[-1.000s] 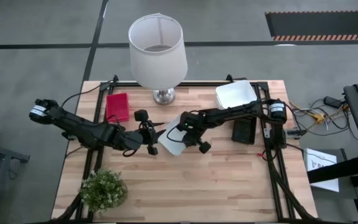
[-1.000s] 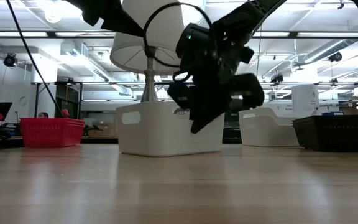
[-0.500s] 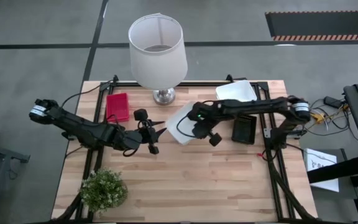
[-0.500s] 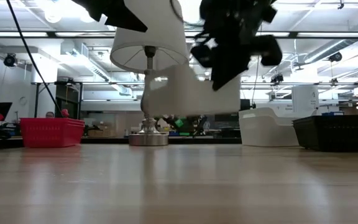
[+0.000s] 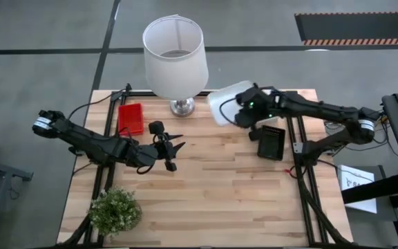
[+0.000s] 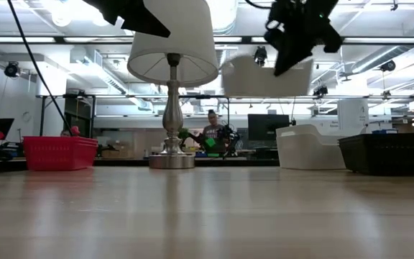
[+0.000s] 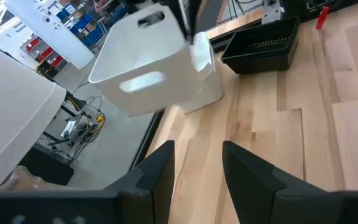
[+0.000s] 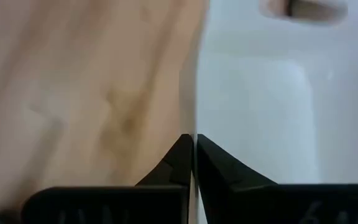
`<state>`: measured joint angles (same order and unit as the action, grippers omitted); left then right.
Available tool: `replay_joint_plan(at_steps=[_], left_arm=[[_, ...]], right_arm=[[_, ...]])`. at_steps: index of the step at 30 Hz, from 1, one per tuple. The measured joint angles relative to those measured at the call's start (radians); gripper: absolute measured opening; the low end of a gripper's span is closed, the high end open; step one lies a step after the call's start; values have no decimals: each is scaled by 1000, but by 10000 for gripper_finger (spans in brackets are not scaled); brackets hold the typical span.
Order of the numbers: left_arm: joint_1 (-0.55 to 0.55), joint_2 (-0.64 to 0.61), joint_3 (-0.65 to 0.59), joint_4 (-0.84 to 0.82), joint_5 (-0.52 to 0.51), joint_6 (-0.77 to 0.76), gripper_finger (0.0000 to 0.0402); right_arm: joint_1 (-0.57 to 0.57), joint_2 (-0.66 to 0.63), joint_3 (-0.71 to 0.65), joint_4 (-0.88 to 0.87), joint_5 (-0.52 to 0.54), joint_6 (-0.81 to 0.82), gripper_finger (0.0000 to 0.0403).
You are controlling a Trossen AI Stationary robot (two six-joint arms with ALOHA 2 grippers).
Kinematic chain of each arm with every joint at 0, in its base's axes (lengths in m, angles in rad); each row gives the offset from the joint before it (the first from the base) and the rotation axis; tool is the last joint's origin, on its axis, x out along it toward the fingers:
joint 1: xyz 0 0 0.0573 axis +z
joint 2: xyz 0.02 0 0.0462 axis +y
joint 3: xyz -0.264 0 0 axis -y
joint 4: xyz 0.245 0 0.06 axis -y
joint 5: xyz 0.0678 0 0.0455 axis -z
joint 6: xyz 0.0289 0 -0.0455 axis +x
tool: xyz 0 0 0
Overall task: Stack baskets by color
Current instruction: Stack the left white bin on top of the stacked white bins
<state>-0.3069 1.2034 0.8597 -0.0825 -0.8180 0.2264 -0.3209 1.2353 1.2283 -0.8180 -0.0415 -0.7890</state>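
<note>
Now | your right gripper (image 5: 244,114): jaws clamped on white basket (image 5: 224,102) rim, lifted above counter (image 5: 220,200) | your left gripper (image 5: 174,147): jaws apart, holding nothing, mid-counter

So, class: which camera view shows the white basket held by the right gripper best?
The left wrist view: the white basket shows whole, handle slot included. The high view shows part of it under the right gripper, the low view its side, aloft; the right wrist view only its wall.

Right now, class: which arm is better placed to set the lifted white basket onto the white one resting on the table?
The right. Its right gripper already holds the white basket aloft beside the resting white basket; the left gripper waits open, mid-table.
</note>
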Motion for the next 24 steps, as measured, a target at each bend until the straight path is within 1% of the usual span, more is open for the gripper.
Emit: replay_joint_plan(at_steps=[1, 3, 8, 15, 24], left_arm=[[0, 0, 0, 0, 0, 0, 118], [0, 0, 0, 0, 0, 9, 118], [0, 0, 0, -2, 1, 26, 118], [0, -1, 0, -3, 1, 76, 118], [0, -2, 0, -7, 0, 78, 118]], right_arm=[[-15, -12, -1, -19, 30, -6, 9], [-48, -30, -2, -37, 53, -3, 9], [-132, -62, -5, -52, 49, 37, 9], [-219, -75, -14, -111, 39, 32, 8], [-324, -101, -105, -117, 33, -11, 8]])
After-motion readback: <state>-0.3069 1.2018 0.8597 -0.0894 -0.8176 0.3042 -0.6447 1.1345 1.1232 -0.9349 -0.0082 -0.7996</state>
